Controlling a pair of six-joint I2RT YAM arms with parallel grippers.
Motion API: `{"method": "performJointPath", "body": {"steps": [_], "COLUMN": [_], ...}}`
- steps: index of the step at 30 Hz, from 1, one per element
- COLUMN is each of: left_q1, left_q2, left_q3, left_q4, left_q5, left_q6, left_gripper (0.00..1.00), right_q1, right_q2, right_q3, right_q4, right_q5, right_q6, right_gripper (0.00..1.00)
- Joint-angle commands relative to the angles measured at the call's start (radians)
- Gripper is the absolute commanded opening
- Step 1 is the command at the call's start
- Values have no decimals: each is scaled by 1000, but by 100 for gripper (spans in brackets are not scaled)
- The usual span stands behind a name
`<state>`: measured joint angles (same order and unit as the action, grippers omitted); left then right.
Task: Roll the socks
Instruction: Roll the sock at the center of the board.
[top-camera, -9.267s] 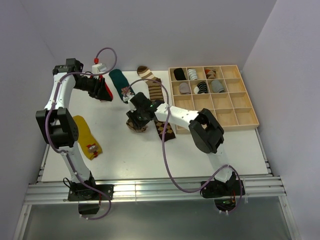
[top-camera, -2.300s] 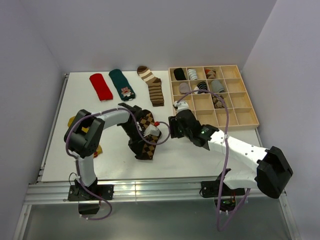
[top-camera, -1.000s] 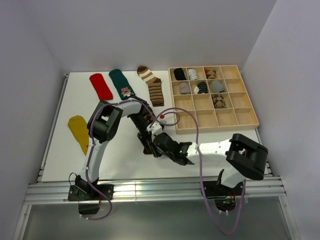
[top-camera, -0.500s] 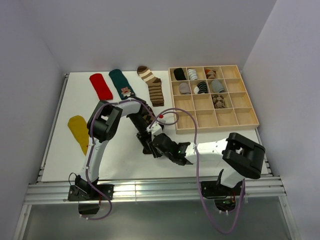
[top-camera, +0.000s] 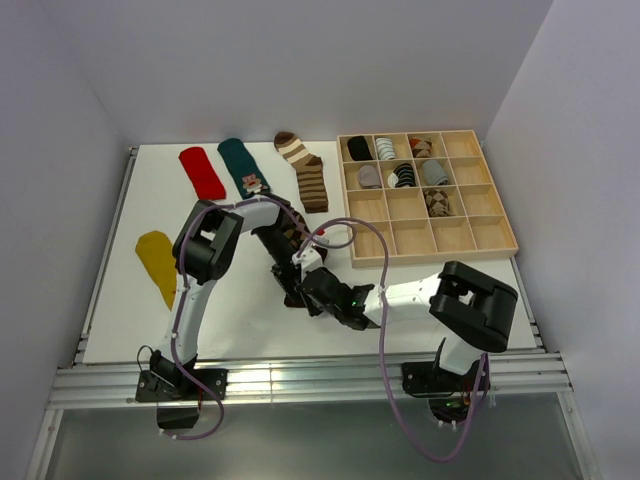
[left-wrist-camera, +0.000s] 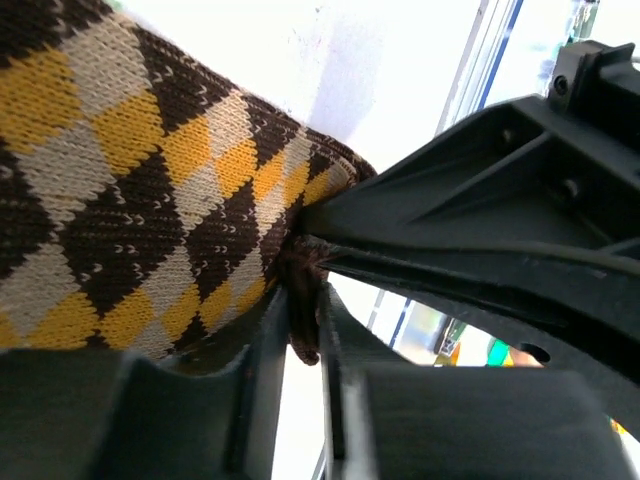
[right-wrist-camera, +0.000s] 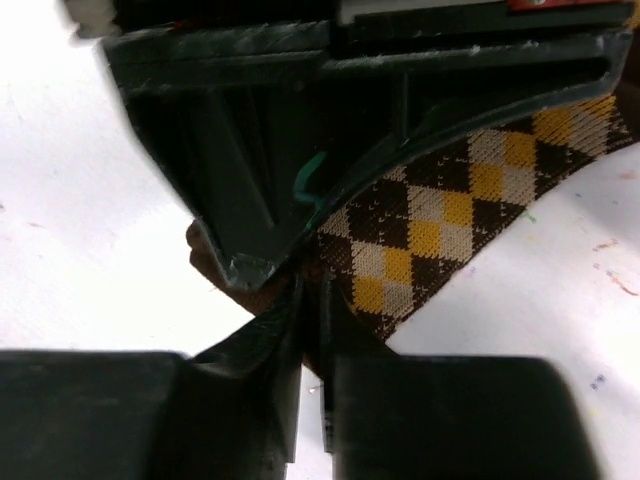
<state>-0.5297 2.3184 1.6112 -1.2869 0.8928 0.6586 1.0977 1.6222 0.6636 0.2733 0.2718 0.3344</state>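
Note:
The brown argyle sock (left-wrist-camera: 120, 200) lies on the white table, its diamonds also filling the right wrist view (right-wrist-camera: 430, 220). From above it is almost wholly hidden under both grippers, which meet over it at the table's middle. My left gripper (top-camera: 295, 284) (left-wrist-camera: 300, 322) is slightly open around a thin brown fold of the sock's edge. My right gripper (top-camera: 310, 292) (right-wrist-camera: 312, 300) faces it nose to nose and pinches the same edge, its jaws nearly closed. Along the back lie the red sock (top-camera: 202, 172), the teal sock (top-camera: 243, 170) and the striped sock (top-camera: 306, 172). The mustard sock (top-camera: 157, 264) lies at the left.
A wooden compartment tray (top-camera: 470, 235) stands at the back right, with rolled socks in its upper cells. The table's near edge and metal rails (top-camera: 300, 380) run just below the grippers. Purple cables loop over both arms.
The right arm's jaws have closed on the sock's edge. The left gripper has moved to that edge.

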Motion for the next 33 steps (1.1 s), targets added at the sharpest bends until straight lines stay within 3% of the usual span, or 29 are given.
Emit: {"method": "performJointPath", "body": {"steps": [1,7,14,19,22,25,29,33], "left_q1": [10,45,152,174,168,131,-14,-142], "left_q2": [-77,-258,-428,-650,-761,-864,-997,-1091], "left_q3": [-36,-132,-267,-473,-566,-672,-833,-974], "left_q4": [101,303,564,794,891,991,1138,1265], "left_q5": [-34,-83,-208,-437,-505,-607,-768,-833], "left_q6": [-33,-212,-373,-363,-317,-254,-182,-130], "left_gripper": [26,38,40,43,47,48,53,59], "right_q1": [-48,-139,-216,-275,-308,-343,-357,-378], "right_q2": [47,94,146,223,272,340,413,470], "right_q3": [24,88,171,299,361,433,534,600], "right_q4": [-74,-174,-266,-407,-468,-543,-657,-724], "right_q5": [-78,-251,-387,-526,-586,-632,-640,-683], "right_q6": [41,72,75,69,66,58,28,11], "right_gripper": [10,3,2,2,3,4,4,5]}}
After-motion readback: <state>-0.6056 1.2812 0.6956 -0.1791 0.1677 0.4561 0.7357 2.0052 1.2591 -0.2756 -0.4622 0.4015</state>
